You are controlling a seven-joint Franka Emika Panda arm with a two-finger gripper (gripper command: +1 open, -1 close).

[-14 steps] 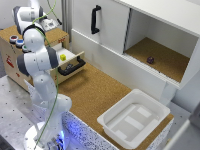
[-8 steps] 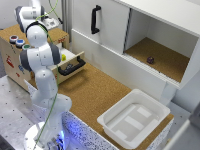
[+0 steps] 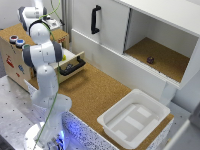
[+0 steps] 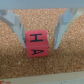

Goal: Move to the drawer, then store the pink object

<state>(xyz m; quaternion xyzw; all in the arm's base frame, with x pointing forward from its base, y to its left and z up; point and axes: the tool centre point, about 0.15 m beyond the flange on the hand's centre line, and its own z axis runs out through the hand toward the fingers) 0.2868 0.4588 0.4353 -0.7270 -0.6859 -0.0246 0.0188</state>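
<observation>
- Pink cube (image 4: pixel 37 43) sits on brown cork in our wrist view, with black letters "H" and "A" on two adjacent faces; the letters read upright in that picture.
- Cube looks about as wide as it is long, so we see no real long axis. Its edges run roughly square to the line between the two fingers.
- Gripper (image 4: pixel 38 31) has its jaws spread, one grey finger (image 4: pixel 13 27) on each side of the cube. We can't tell from the blurred frame whether either finger touches it; nothing is pinched.
- In the exterior view we can't see the cube or the gripper; the white arm (image 3: pixel 44 52) covers that area.
- Drawer (image 3: pixel 74 65) is pulled open from the light-brown wooden cabinet (image 3: pixel 14 60) at the exterior view's left. Its pale front carries a black bar handle (image 3: pixel 73 66) whose long axis runs along the front, and the front faces the cork tabletop (image 3: pixel 95 92).
- Something yellow-green (image 3: pixel 64 58) shows inside the drawer just behind the arm; too small to identify.
- White plastic tub (image 3: pixel 134 120) sits on the tabletop, well apart from the drawer, toward the exterior view's right.
- White cupboard door with vertical black handle (image 3: pixel 95 19) stands behind the tabletop; beside it, an open compartment holds a small dark object (image 3: pixel 150 60).
</observation>
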